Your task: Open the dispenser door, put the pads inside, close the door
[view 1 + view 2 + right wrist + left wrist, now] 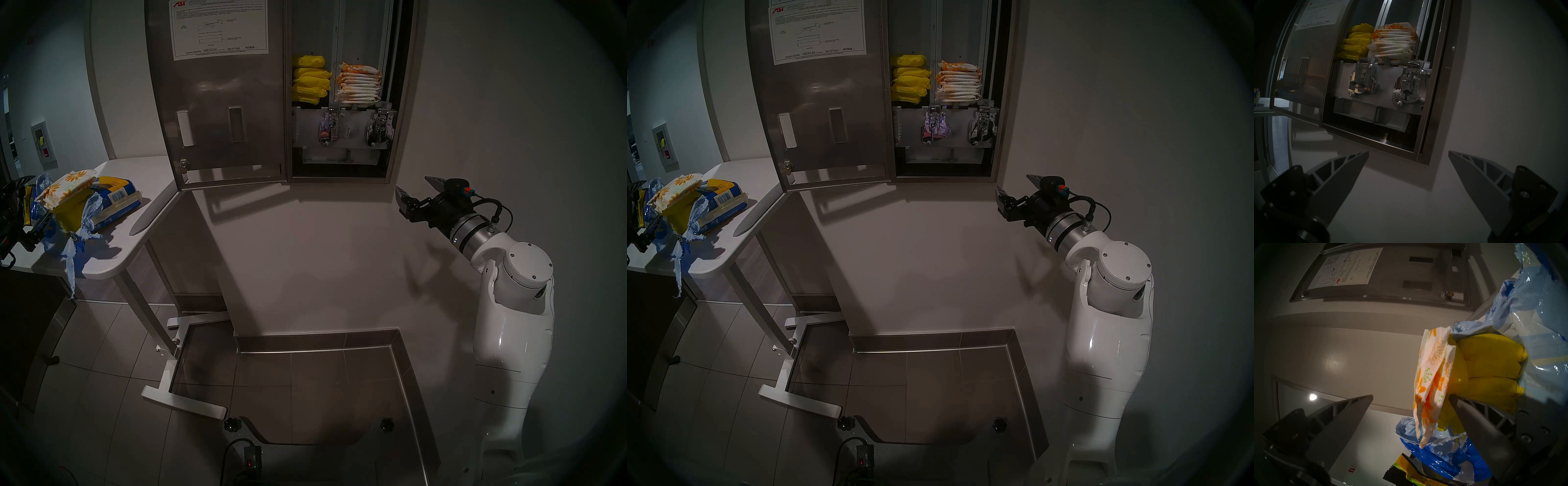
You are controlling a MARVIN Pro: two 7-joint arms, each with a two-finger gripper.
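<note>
Head pair high, facing wall; wrists near, all sharing dispenser door point(217, 101)

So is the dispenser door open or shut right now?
Open: the dispenser door is swung left, showing its instruction sheet and the stacked pads inside.

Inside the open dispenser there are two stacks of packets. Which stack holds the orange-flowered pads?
The right-hand stack, above the right lever mechanism: white wrappers with orange flowers. The left stack, next to the door hinge, is plain yellow.
</note>
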